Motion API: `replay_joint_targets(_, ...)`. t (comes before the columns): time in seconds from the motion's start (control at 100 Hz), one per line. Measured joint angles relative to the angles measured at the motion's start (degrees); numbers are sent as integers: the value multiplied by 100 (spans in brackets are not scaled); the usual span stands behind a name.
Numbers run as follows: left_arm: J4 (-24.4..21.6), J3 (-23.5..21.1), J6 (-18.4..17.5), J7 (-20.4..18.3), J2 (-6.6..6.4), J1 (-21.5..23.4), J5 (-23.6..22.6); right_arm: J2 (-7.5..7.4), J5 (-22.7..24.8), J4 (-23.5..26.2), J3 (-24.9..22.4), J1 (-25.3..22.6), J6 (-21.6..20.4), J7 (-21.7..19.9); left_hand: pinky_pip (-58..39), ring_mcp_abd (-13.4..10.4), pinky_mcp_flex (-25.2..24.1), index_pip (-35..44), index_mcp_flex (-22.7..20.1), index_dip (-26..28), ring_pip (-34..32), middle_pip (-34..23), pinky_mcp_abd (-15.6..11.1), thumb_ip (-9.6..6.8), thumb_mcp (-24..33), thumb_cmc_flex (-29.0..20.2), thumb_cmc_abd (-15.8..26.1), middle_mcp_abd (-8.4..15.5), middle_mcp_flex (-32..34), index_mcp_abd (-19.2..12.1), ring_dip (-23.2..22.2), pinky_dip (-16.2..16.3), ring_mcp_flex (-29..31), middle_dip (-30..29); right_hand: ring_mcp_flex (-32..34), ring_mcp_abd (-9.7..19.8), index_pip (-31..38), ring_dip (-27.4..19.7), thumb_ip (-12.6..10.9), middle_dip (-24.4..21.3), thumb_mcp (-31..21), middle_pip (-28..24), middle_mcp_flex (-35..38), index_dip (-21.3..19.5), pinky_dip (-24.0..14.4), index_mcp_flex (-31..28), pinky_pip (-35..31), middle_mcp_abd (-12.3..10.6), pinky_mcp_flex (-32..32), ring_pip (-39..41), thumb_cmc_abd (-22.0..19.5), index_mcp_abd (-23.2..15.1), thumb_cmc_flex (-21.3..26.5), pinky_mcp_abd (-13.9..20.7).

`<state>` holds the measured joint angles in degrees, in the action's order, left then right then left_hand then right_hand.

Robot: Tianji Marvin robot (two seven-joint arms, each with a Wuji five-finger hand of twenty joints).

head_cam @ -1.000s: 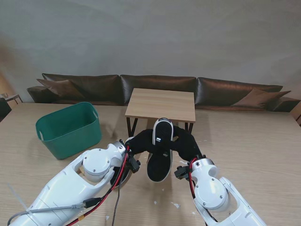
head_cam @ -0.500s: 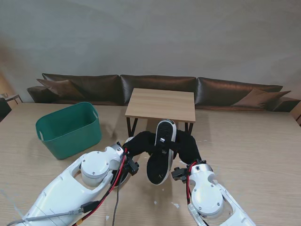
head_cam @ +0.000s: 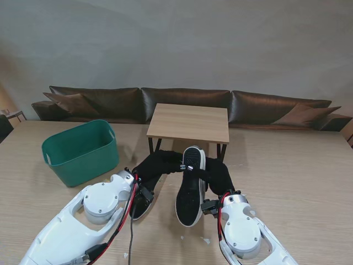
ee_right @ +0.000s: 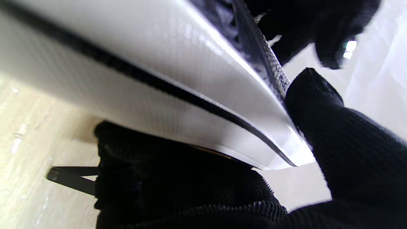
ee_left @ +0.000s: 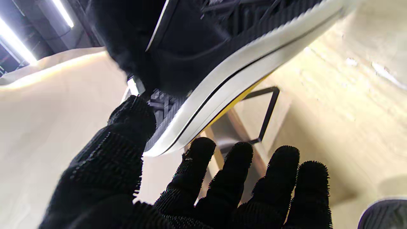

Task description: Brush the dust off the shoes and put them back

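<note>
1. Behind my pale wooden table (head_cam: 309, 165) runs a dark leather sofa (head_cam: 182, 102), with a small wooden side table (head_cam: 189, 122) standing at the far edge, near the middle.
2. At the table's left side, toward the far edge, sits a green basket (head_cam: 83, 152); I cannot see into it.
3. My left hand (head_cam: 157, 164), gloved in black, holds nothing. Its fingers (ee_left: 235, 178) are spread just beside the raised shoe's white sole rim, the thumb about touching the sole.
4. A second shoe (head_cam: 140, 203) lies on the table near my left wrist, mostly hidden by the arm.
5. The raised shoe (head_cam: 190, 187), black with a white sole rim, hangs tilted over the table's middle, sole turned up and toe toward me.
6. My right hand (head_cam: 218, 174) is closed around that shoe, thumb on the tread, fingers under its side.
7. White flecks (head_cam: 205, 240) dot the near edge. I judge the brushing under way; neither shoe is put back yet.
</note>
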<state>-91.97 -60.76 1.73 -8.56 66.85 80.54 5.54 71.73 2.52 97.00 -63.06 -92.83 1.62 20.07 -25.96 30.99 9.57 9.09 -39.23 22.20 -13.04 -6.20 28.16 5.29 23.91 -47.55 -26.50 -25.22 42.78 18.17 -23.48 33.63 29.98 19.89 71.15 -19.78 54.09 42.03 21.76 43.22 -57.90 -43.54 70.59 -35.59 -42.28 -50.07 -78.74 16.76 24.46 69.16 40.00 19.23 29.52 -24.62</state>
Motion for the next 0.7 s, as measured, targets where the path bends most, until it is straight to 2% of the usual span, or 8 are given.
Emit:
replay_joint_targets(0.04, -89, -73, -66, 84, -11, 79, -159, -7, -7, -2, -12, -4, 96, -89, 224, 0, 56, 0, -1, -1, 34, 1, -2, 1, -41, 2, 60, 0, 0, -1, 4, 66, -162, 0, 0, 0, 0, 0, 0, 2, -1, 0, 0, -1, 0, -1, 0, 0, 0, 3, 1, 0, 0, 0)
replay_joint_targets(0.11, -210, -204, -191, 211, -23, 209, -442, -31, -14, -3, -27, -14, 286, -276, 492, -9, 167, 7, -4, -2, 51, 2, -4, 1, -102, 2, 43, 0, 0, -1, 6, 153, -91, -1, 0, 0, 0, 0, 0, 4, -1, 0, 0, -2, 0, -1, 0, 0, 0, 14, 1, 0, 0, 0)
replay_joint_targets(0.18, -289, -335, -282, 284, -34, 326, -531, -67, -6, -22, -23, -22, 397, -419, 556, -13, 172, 22, -14, -2, 52, 2, -5, 1, -102, 2, 43, 3, 1, -15, 6, 226, -91, -1, 0, 0, 0, 1, 0, 13, -1, 0, 1, -7, 0, -3, -1, 1, 0, 42, 2, 0, 0, 0)
replay_joint_targets(0.24, -352, -419, -315, 355, -50, 411, -660, -95, 19, -67, 9, -22, 429, -449, 612, -13, 172, 50, -40, -2, 53, 2, -6, 1, -107, 1, 154, 7, 1, -46, 6, 291, -89, -1, 0, 0, 0, 2, 0, 15, -1, 0, 1, -14, 0, -3, -1, 1, 0, 47, 2, 0, 0, 0)
replay_joint_targets(0.36, -428, -549, -329, 419, -97, 536, -1277, -122, 96, -209, 138, 4, 512, -444, 616, -27, 172, 73, -149, -2, 56, 2, -9, 2, -160, 1, 223, 9, 3, -56, 6, 381, -89, -1, 0, 0, 0, 2, 0, 20, -1, 0, 1, -20, 0, -4, -3, 1, 0, 48, 2, 1, 0, 0)
replay_joint_targets(0.54, -420, -618, -307, 560, -133, 632, -1278, -108, 287, -515, 464, 237, 852, -424, 680, -31, 172, 87, -157, 8, 60, 2, -10, 3, -163, 1, 263, 9, 4, -56, 6, 489, -89, -1, 2, 42, 0, 122, 0, 80, -2, -27, 1, -96, 0, -8, -24, 1, 0, 269, 2, 4, -1, 0)
replay_joint_targets(0.7, -334, -621, -290, 642, -127, 654, -1261, -27, 340, -861, 732, 607, 1078, -356, 752, -31, 172, 133, -204, 43, 60, -8, -12, 3, -237, -2, 266, 9, 8, -56, 6, 530, -93, 0, 123, 85, 2, 212, 0, 83, -2, -99, 37, -143, 0, -68, -24, 1, 0, 400, 2, 12, -24, 0)
